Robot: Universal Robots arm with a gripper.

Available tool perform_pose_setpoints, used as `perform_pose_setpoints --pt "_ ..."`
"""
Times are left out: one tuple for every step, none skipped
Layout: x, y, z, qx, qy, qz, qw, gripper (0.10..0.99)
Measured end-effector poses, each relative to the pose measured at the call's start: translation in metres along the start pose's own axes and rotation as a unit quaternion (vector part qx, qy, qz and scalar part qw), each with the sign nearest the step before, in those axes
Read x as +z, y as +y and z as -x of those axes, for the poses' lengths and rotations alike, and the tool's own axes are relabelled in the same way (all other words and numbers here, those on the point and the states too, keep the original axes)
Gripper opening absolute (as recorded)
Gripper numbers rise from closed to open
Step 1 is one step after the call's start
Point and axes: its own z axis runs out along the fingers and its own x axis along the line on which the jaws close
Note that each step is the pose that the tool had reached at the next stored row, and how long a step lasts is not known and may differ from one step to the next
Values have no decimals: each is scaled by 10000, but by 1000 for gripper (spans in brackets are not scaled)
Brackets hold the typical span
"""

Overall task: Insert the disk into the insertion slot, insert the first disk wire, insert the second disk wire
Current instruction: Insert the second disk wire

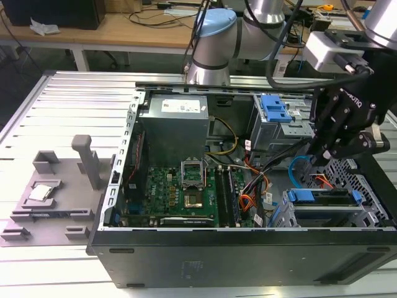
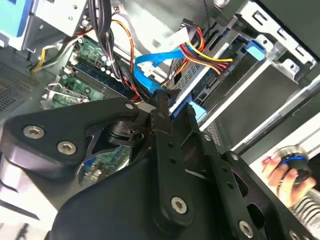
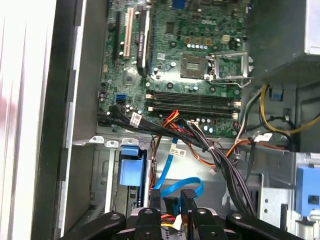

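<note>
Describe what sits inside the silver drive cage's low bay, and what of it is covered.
The disk in its blue carrier sits inside the insertion slot. One long edge and the carrier's ends show; its label is hidden within the cage.

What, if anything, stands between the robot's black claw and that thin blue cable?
Nothing visible does. In the second wrist view the gripper sits right at the second disk wire, the blue loop. The orange-red wire bundle runs beside the loop, not between them.
</note>
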Motion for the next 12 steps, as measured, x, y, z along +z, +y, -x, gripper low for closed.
perform_pose_setpoints --pt "9 -1 3 -92 7 0 10000 302" --pt "17 -1 5 -158 11 -1 9999 302" --pt "29 -2 10 -242 18 -1 9997 302" --pt "37 -3 12 -293 23 -1 9996 302" --pt "47 -4 13 -340 31 0 9994 302" --pt "54 -5 13 -366 36 0 9993 302" --pt "58 -5 13 -377 46 1 9993 302" --pt "59 -5 12 -377 63 3 9993 302" --pt "59 -5 12 -376 70 3 9993 302" --pt "60 -5 12 -375 77 4 9993 302" --pt "58 -5 12 -375 93 6 9993 302" --pt "59 -5 12 -374 100 7 9992 302"
